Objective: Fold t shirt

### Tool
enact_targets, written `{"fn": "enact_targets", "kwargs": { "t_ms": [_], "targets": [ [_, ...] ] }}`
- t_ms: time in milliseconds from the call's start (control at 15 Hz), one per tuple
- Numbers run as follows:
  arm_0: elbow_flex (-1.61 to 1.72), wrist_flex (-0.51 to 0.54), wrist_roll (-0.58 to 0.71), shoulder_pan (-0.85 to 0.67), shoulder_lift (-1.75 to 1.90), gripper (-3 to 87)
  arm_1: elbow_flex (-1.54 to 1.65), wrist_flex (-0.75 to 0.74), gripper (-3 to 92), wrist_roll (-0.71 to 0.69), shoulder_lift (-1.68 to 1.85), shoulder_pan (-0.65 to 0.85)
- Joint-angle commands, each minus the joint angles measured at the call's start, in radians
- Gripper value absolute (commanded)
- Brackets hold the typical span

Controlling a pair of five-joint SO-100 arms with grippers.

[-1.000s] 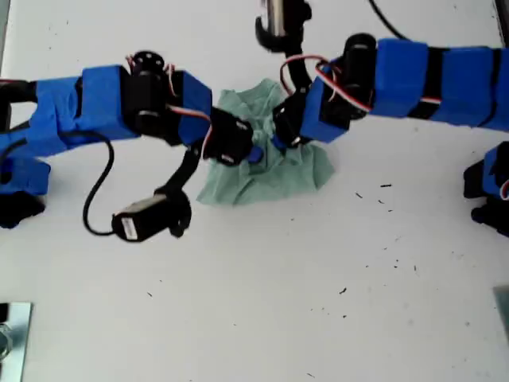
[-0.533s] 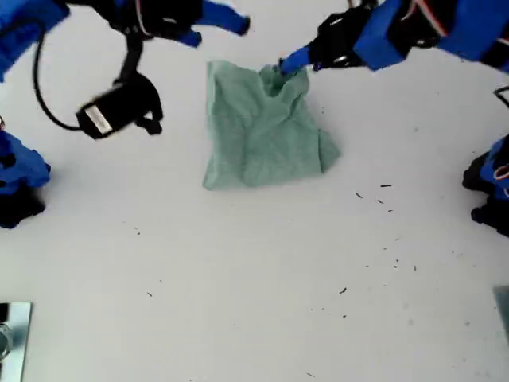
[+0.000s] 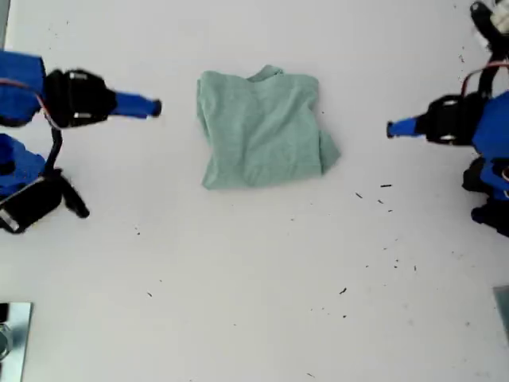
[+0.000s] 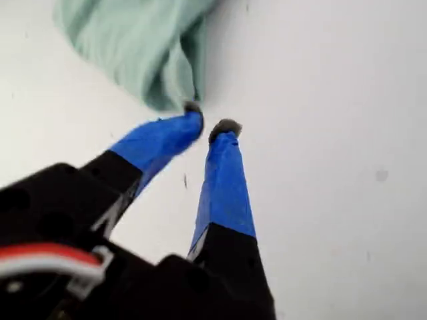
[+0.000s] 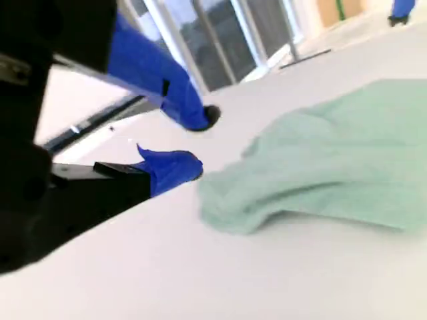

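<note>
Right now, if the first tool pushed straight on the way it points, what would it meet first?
Probably the t shirt: its near edge lies just ahead of my first tool, jaws slightly apart. Height is unclear, so it might only graze the cloth.

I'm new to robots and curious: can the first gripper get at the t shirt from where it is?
Probably yes. In its wrist view my first gripper is slightly open and empty. Its tips are close to the edge of the t shirt, with only bare table around.
</note>
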Motion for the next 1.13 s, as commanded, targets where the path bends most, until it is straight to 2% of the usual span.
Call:
{"fn": "enact_targets", "kwargs": {
  "t_ms": [0,67,133,200,267,333,400,467,533,600,1067],
  "targets": [
    [0.385,0.041,-0.143,0.089,0.572,0.4,0.140,0.038,2.2,0.100,0.126,-0.081],
    [0.480,0.152,-0.181,0.091,0.784,-0.1,0.193,0.044,2.2,0.147,0.126,-0.087],
    [0.499,0.106,-0.183,0.114,0.739,0.1,0.265,0.057,2.2,0.230,0.126,-0.067],
    [0.546,0.100,-0.183,0.115,0.781,0.7,0.318,0.025,2.2,0.232,0.124,-0.074],
    [0.581,0.110,-0.199,0.121,0.776,2.9,0.322,0.017,2.5,0.253,0.126,-0.084],
    [0.588,0.192,-0.210,0.115,0.775,4.6,0.330,0.002,2.8,0.265,0.126,-0.083],
    [0.591,0.192,-0.196,0.118,0.776,5.1,0.330,0.002,3.4,0.190,0.126,-0.063],
    [0.589,0.192,-0.199,0.126,0.776,5.1,0.330,0.002,3.5,0.012,0.126,-0.052],
    [0.589,0.192,-0.199,0.130,0.776,5.1,0.330,0.002,3.5,-0.253,0.126,-0.051],
    [0.589,0.192,-0.199,0.132,0.776,5.1,0.325,0.009,3.7,-0.348,0.126,-0.043],
    [0.589,0.192,-0.201,0.132,0.776,5.1,0.325,0.012,3.2,-0.345,0.124,-0.051]
  ]
}}
